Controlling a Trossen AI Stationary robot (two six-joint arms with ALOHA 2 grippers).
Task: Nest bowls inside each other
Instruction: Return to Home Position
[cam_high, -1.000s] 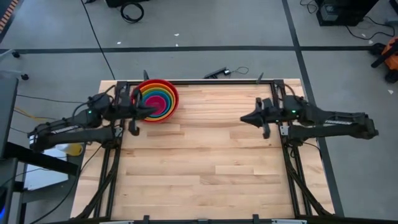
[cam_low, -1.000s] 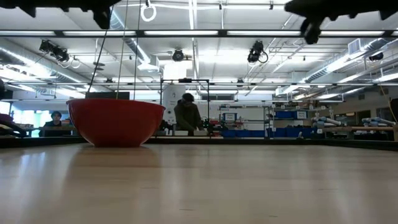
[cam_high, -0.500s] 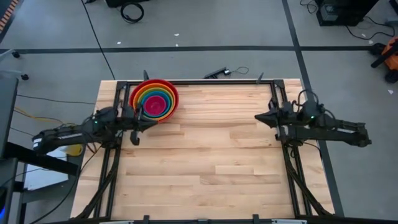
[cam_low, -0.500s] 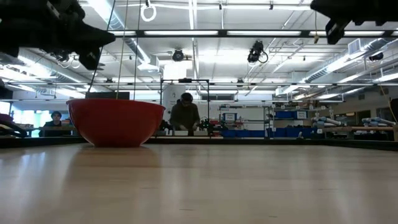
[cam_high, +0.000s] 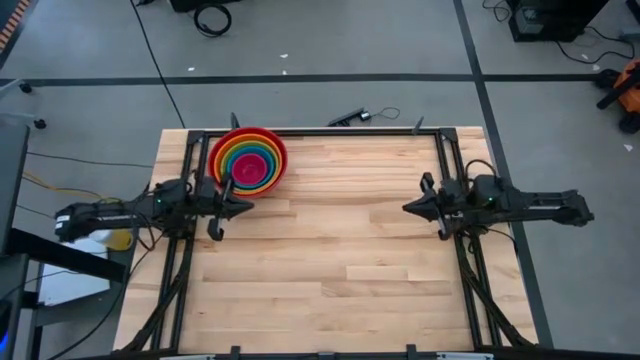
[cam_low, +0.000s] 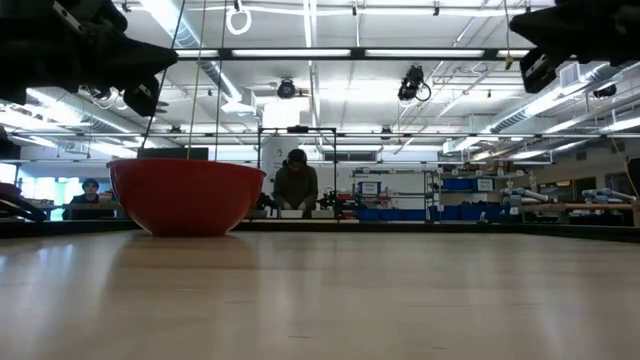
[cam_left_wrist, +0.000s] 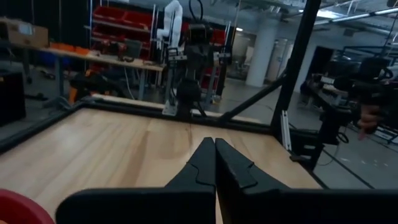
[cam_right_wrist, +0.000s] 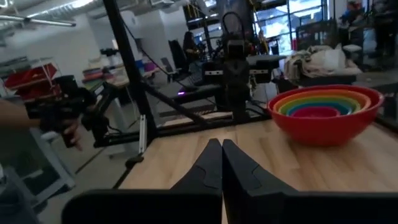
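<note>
The bowls (cam_high: 248, 160) stand nested at the table's far left. The red one (cam_low: 187, 195) is outermost and rests on the wood by its base. Orange, green, blue and pink ones sit inside it (cam_right_wrist: 323, 106). My left gripper (cam_high: 252, 207) hangs shut just on the near side of the stack, pointing level toward the table's right. Only a bit of the red rim (cam_left_wrist: 15, 208) shows beside its shut fingers (cam_left_wrist: 214, 142). My right gripper (cam_high: 405, 208) hovers shut at the table's right side, pointing level toward the left (cam_right_wrist: 221, 143). Neither touches a bowl.
Black frame rails (cam_high: 330, 130) run along the table's far edge and both sides. Bare wooden tabletop (cam_high: 330, 260) lies between the arms and toward the near edge. People (cam_low: 296, 185) are in the room behind the table.
My left gripper has drawn away from the bowl stack toward the table's near edge and sunk lower. My right gripper has also come down and pulled back toward the right side and slightly nearer. The nested bowls have stayed where they were.
</note>
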